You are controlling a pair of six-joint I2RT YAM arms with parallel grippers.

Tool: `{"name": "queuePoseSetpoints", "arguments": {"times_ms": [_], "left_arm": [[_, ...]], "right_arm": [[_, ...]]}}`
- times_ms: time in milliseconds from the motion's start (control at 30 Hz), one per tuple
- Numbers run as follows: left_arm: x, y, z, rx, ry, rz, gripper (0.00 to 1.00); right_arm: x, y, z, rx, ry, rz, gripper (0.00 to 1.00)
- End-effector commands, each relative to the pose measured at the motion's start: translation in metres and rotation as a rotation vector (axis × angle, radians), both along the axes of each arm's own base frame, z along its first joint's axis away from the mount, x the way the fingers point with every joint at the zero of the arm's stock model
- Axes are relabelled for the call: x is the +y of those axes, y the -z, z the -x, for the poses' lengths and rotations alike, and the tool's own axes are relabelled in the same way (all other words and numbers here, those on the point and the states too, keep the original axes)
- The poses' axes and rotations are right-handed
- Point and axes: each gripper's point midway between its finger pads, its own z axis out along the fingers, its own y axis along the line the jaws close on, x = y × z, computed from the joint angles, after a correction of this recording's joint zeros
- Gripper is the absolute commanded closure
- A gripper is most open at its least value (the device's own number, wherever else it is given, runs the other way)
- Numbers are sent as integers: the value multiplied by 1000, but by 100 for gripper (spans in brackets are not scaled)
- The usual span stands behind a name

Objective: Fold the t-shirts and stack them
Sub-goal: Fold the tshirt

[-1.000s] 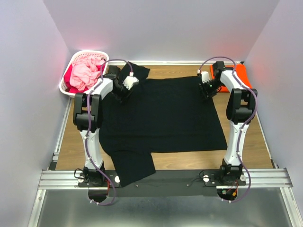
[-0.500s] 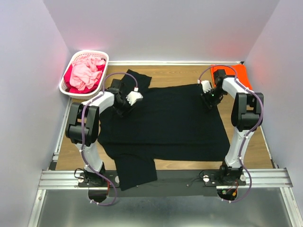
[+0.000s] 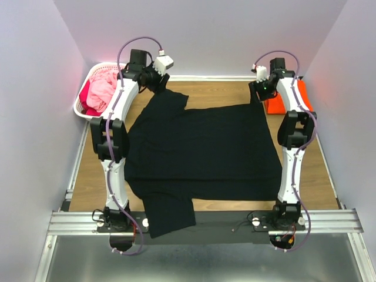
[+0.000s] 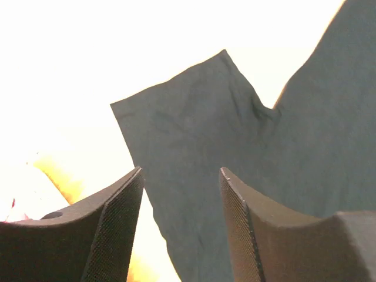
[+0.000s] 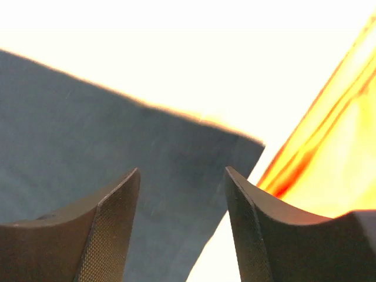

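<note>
The large black t-shirt (image 3: 202,150) lies spread flat on the wooden table, one sleeve at the back left and one hanging over the front edge. My left gripper (image 3: 158,80) is open and empty, raised above the back-left sleeve (image 4: 194,135). My right gripper (image 3: 258,94) is open and empty above the shirt's back-right corner (image 5: 176,158). The bright orange t-shirt (image 3: 276,104) lies folded at the back right, partly hidden by my right arm, and shows as a glaring orange patch in the right wrist view (image 5: 329,153).
A white lattice basket (image 3: 83,108) holding pink and red cloth stands at the back left, beside my left arm. Walls close in the table on three sides. A metal rail (image 3: 205,222) runs along the front edge.
Both grippers have risen off the black shirt and moved toward the back wall. The shirt now lies flatter, with its back edge pulled straight.
</note>
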Motion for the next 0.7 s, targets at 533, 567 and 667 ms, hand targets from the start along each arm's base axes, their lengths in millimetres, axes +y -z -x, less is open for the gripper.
{"name": "queuePoseSetpoints", "arguments": {"times_ms": [533, 567, 667], "left_arm": [[14, 82, -14, 132, -115, 33, 34], [16, 82, -15, 131, -119, 31, 34], [20, 88, -18, 137, -136, 20, 34]], "right_arm": [[-22, 43, -43, -47, 193, -23, 37], [-24, 46, -43, -46, 198, -18, 39], [-29, 55, -42, -33, 218, -2, 42]]}}
